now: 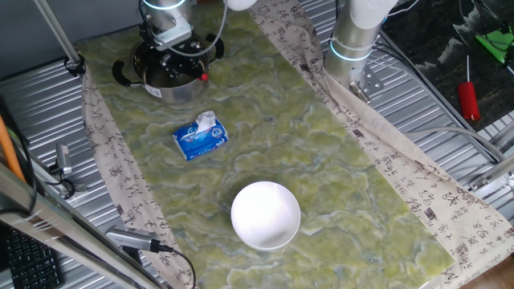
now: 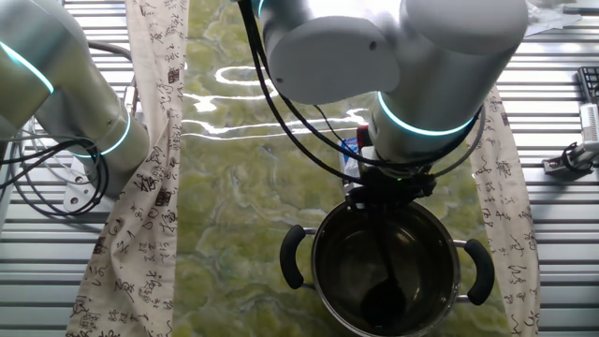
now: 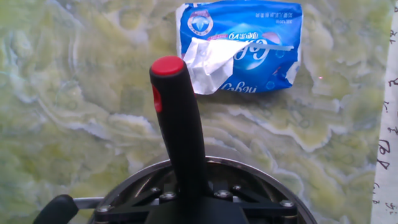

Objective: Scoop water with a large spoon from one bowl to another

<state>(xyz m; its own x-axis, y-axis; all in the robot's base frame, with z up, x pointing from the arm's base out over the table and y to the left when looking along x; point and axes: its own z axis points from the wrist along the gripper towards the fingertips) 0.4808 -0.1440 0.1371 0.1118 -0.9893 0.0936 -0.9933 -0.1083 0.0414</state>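
One fixed view: upper left, gripper (image 1: pixel 178 50) over round shiny steel pot (image 1: pixel 165 76); plain white bowl (image 1: pixel 266 214) low centre, unfilled; blue tissue pack (image 1: pixel 201 136) between.

The other fixed view: black ladle (image 2: pixel 387 281) dipped in pot; transfer pending.

Hand view: clamped on red-tipped handle.

Gripper (image 1: pixel 178 58) fingers were partly visible in the hand view, closed on the ladle handle. Ladle (image 2: pixel 384 298) handle was visible in the hand view; its scoop showed, dark inside the steel pot (image 2: pixel 329 245). The pot's near rim was cut by the frame edge. Water level could not be made out. Print on the tissue pack (image 3: pixel 249 46) was blurred.
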